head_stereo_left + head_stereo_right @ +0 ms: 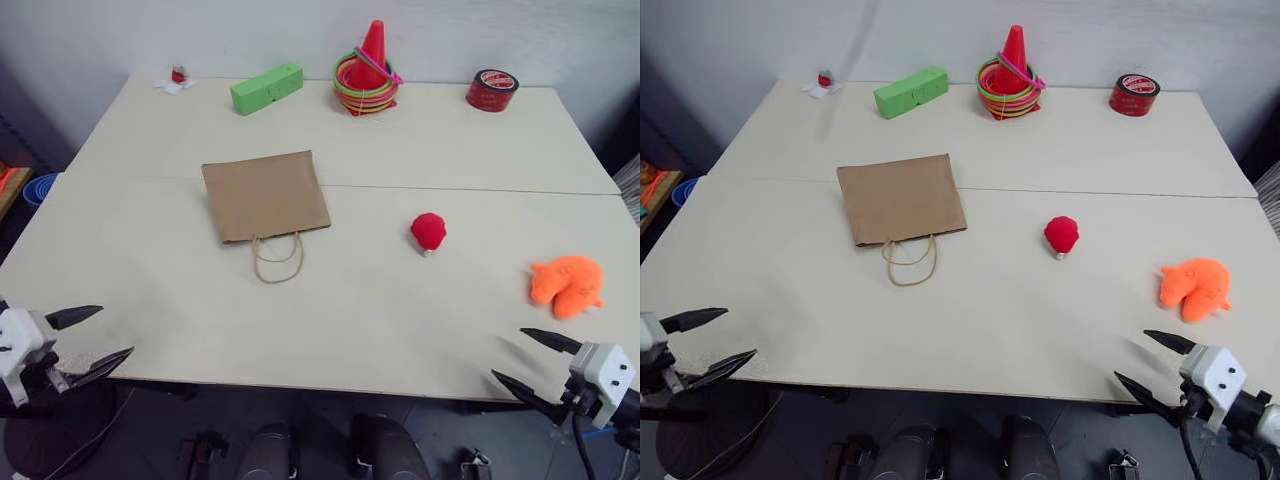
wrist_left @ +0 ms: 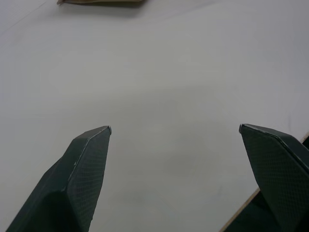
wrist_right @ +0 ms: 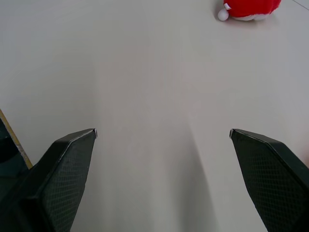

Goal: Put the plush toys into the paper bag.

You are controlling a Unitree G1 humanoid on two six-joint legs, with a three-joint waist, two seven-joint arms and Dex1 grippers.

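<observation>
Both fingers point(image 1: 93, 338) point(image 1: 524, 361) spread wide, low over table point(image 1: 350, 300) edge

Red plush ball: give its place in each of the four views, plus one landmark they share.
Left eye view: red plush ball right of centre, right of the paper bag.
Right eye view: right of centre, same side of the bag.
Left wrist view: not in it.
Right wrist view: top edge, cut off.
Shared landmark: the pale table.

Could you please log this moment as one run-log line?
left gripper: open, empty | right gripper: open, empty | red plush, orange plush: on table | paper bag: flat
</observation>
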